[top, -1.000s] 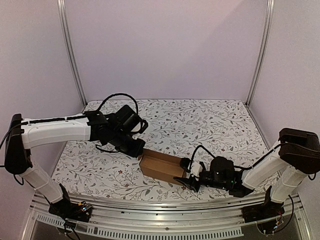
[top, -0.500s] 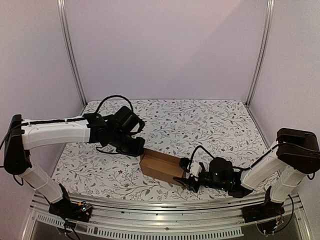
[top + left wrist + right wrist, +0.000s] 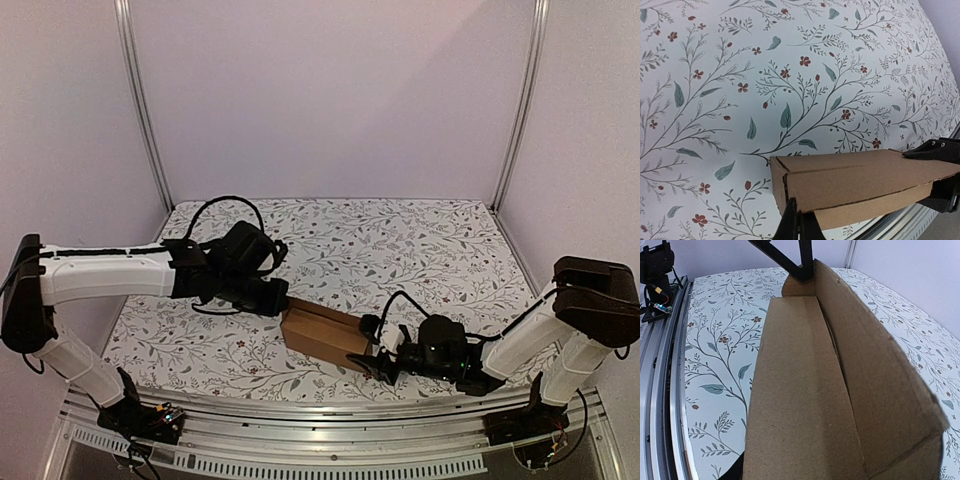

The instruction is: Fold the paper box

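Observation:
The paper box [image 3: 322, 335] is a small elongated brown cardboard box lying on the table between my two grippers. In the left wrist view the paper box [image 3: 855, 182] shows a closed end and a long flap hanging over its side. My left gripper [image 3: 283, 303] is at the box's left end, with its fingers [image 3: 799, 222] shut together and their tips against the end corner. My right gripper [image 3: 378, 360] is at the box's right end and is shut on it. The cardboard [image 3: 805, 390] fills the right wrist view and hides those fingers.
The table is covered by a white cloth with a leaf and flower print [image 3: 400, 250]. A metal rail [image 3: 330, 415] runs along the near edge close to the box. White walls and frame posts [image 3: 140, 100] enclose the back and sides.
My left arm has dropped a little and shifted left, with its fingertips staying at the box's left end. The box and the right arm have barely moved.

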Controlling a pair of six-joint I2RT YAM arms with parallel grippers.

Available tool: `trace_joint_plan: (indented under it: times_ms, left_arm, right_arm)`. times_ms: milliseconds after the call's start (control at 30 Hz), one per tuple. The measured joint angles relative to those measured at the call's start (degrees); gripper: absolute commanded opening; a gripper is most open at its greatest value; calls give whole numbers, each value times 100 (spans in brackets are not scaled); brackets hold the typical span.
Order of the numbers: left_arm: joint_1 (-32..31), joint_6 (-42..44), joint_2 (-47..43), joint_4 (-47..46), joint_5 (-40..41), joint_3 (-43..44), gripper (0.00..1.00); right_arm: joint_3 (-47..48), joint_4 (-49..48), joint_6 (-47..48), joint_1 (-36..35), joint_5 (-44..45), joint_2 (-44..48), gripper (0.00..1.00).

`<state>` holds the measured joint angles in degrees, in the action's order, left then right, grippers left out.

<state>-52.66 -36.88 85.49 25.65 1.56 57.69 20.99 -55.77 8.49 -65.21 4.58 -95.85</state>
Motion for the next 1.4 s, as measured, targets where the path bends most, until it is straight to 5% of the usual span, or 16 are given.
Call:
trace_joint_plan:
  times_ms: [800,1167,1400]
  left_arm:
    - [-837,-393,302,70,1471,-81,0]
    - [-938,-494,382,-9,1504,-20,0]
    - [-1099,-498,485,-192,1307,35,0]
  right_arm:
    - [0,52,-146,0,160,0,33]
    - [0,514,-197,-2,348,192,77]
    - [0,1054,-181,2,496,787,88]
